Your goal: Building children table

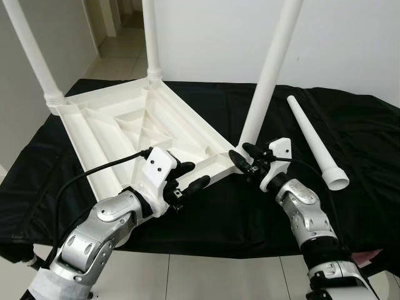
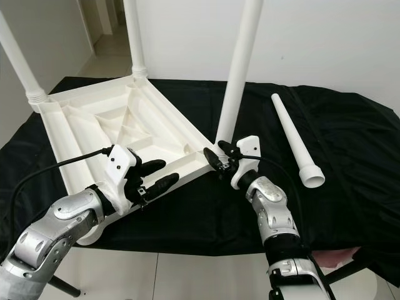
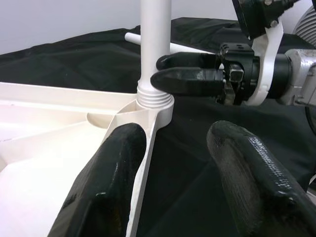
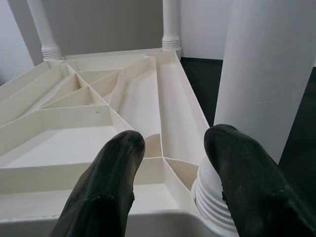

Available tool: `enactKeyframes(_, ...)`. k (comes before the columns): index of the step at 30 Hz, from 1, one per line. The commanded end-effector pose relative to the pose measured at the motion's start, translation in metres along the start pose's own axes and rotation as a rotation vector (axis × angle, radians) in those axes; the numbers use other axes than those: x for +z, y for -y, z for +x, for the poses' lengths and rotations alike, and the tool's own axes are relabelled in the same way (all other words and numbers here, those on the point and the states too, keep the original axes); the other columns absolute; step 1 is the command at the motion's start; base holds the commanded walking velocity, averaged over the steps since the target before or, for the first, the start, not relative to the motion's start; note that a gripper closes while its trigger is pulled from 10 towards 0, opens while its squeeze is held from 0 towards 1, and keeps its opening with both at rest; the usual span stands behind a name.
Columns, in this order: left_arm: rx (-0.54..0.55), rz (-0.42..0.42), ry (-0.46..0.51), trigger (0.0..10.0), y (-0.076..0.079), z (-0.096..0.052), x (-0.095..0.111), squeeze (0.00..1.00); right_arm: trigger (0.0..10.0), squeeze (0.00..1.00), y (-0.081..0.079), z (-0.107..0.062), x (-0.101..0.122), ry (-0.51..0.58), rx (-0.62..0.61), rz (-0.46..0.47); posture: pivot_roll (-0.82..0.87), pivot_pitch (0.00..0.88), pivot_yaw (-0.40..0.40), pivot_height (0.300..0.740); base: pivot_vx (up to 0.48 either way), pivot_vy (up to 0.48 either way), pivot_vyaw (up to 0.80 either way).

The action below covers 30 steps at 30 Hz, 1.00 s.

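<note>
A white plastic children's tabletop lies upside down on a black cloth. Three white legs stand up from its corners: the far left leg, the back leg and the near right leg. A loose leg lies on the cloth to the right. My right gripper is open at the base of the near right leg, one finger beside its threaded collar. My left gripper is open at the tabletop's near edge, pointing toward that same corner.
The black cloth covers a low surface whose front edge runs just before my arms. A white wall stands behind, with a tiled floor and a passage at the back left. Open cloth lies around the loose leg.
</note>
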<state>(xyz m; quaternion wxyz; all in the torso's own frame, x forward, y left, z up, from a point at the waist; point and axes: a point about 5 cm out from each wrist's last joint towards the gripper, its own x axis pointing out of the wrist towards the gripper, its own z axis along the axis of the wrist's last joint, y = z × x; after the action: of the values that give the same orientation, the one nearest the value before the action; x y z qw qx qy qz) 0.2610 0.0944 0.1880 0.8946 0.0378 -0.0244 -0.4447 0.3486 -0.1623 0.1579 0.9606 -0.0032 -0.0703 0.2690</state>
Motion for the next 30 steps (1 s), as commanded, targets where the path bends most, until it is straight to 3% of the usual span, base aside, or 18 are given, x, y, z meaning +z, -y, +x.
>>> enactKeyframes(1, -0.313, 0.002, -0.016, 10.0, 0.017, -0.003, -0.001, 0.00, 10.0, 0.00, 0.013, -0.002, 0.003, 0.012, -0.048, -0.006, 0.10, 0.034, -0.012, 0.740, 0.000, 0.000, 0.00)
enactKeyframes(11, -0.308, 0.018, -0.032, 10.0, 0.014, -0.001, -0.003, 0.00, 10.0, 0.00, 0.050, -0.011, 0.012, 0.044, -0.288, -0.046, 0.09, 0.035, 0.002, 0.740, 0.000, 0.000, 0.00)
enactKeyframes(13, -0.227, 0.066, -0.086, 10.0, 0.004, 0.002, -0.010, 0.00, 10.0, 0.00, 0.058, -0.015, 0.012, 0.046, -0.344, -0.049, 0.09, 0.035, 0.003, 0.740, 0.000, 0.000, 0.00)
enactKeyframes(16, -0.190, 0.077, -0.107, 10.0, -0.001, 0.004, -0.013, 0.00, 10.0, 0.00, 0.061, -0.016, 0.012, 0.046, -0.365, -0.056, 0.08, 0.037, 0.003, 0.740, 0.000, 0.000, 0.00)
enactKeyframes(20, -0.068, 0.093, -0.176, 10.0, -0.019, 0.006, -0.023, 0.00, 10.0, 0.00, 0.076, -0.024, 0.017, 0.075, -0.486, -0.062, 0.08, 0.042, 0.003, 0.740, 0.000, 0.000, 0.00)
enactKeyframes(23, -0.053, 0.093, -0.185, 10.0, -0.021, 0.006, -0.024, 0.00, 10.0, 0.00, 0.078, -0.024, 0.018, 0.085, -0.495, -0.055, 0.08, 0.045, 0.001, 0.740, 0.000, 0.000, 0.00)
enactKeyframes(28, 0.001, 0.095, -0.227, 10.0, -0.027, 0.005, -0.029, 0.00, 10.0, 0.00, 0.063, -0.022, 0.017, 0.138, -0.435, -0.033, 0.08, 0.049, -0.002, 0.740, 0.000, 0.000, 0.00)
enactKeyframes(30, 0.052, 0.087, -0.258, 10.0, -0.034, 0.004, -0.033, 0.00, 10.0, 0.00, 0.049, -0.023, 0.014, 0.163, -0.398, -0.022, 0.08, 0.059, -0.004, 0.740, 0.000, 0.000, 0.00)
